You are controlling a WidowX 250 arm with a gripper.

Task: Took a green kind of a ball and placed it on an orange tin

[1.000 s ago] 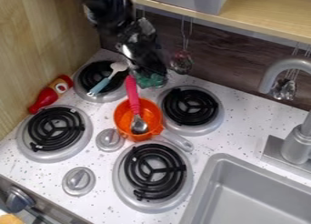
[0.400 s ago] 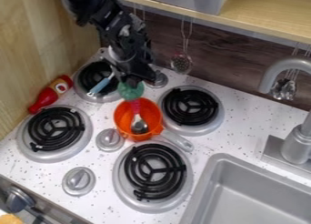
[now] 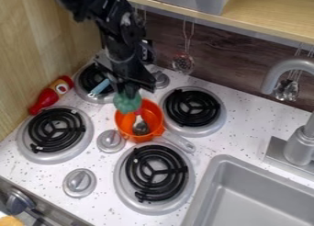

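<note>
Evidently the gripper [image 3: 129,89] has its fingers clamped on the green ball [image 3: 127,103], just beneath their tips. Best to centre it over the orange pan [image 3: 154,114], below and slightly right of them, then lower gently, minding the spoon [image 3: 140,127], before releasing.

Green ball [image 3: 127,102], orange pot [image 3: 157,123], red bottle [image 3: 45,100] and a white countertop [image 3: 237,140] speckled with dark flecks.
</note>
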